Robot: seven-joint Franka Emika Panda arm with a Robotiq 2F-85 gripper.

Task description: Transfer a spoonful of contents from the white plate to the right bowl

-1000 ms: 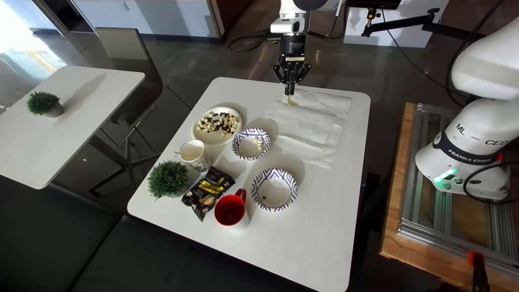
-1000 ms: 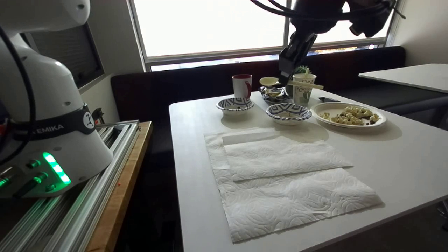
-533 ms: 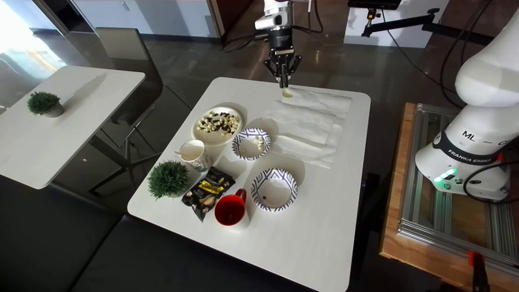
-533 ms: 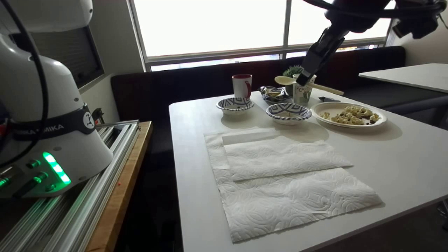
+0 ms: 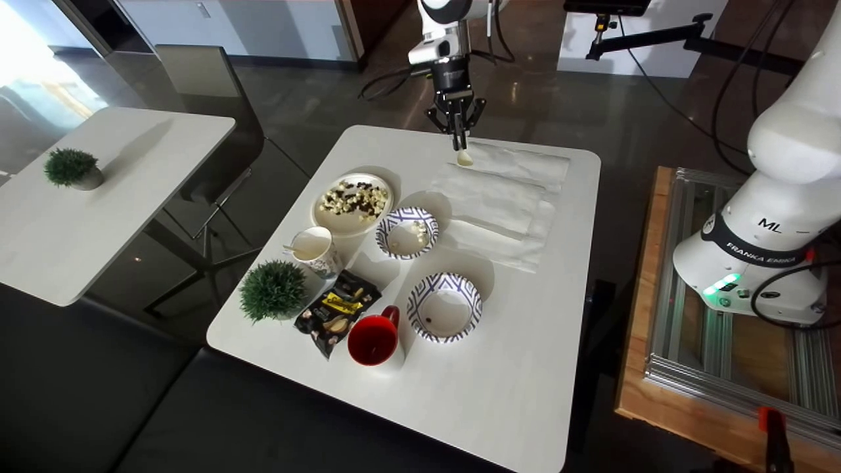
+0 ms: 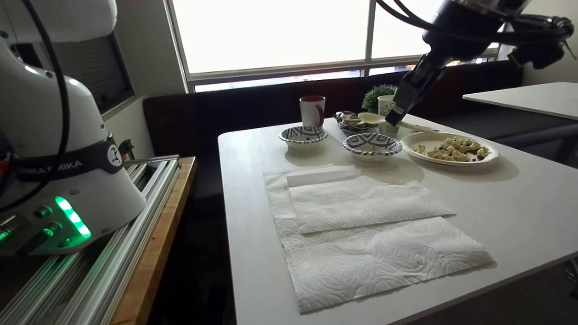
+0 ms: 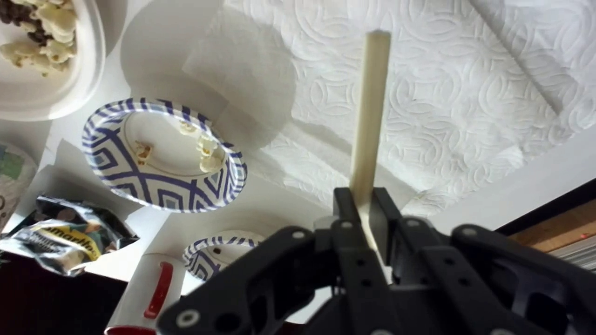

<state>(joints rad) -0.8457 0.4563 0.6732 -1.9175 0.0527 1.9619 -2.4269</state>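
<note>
Pincer (image 7: pixel 364 204): clamped on the pale spoon (image 7: pixel 371 107), holding it above the surface (image 5: pixel 512 381).
White plate (image 5: pixel 341 225): on the surface, with popcorn (image 6: pixel 454 153) and dark brown bits (image 7: pixel 10 11).
Patterned bowl (image 5: pixel 401 233): just beside the plate; I see some popcorn inside.

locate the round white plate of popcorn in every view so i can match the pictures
In an exterior view: round white plate, left of centre.
In an exterior view: plate, right side, mid-height.
Wrist view: plate, cut off at top left.
Shared landmark: red-handled white cylindrical mug.
</note>
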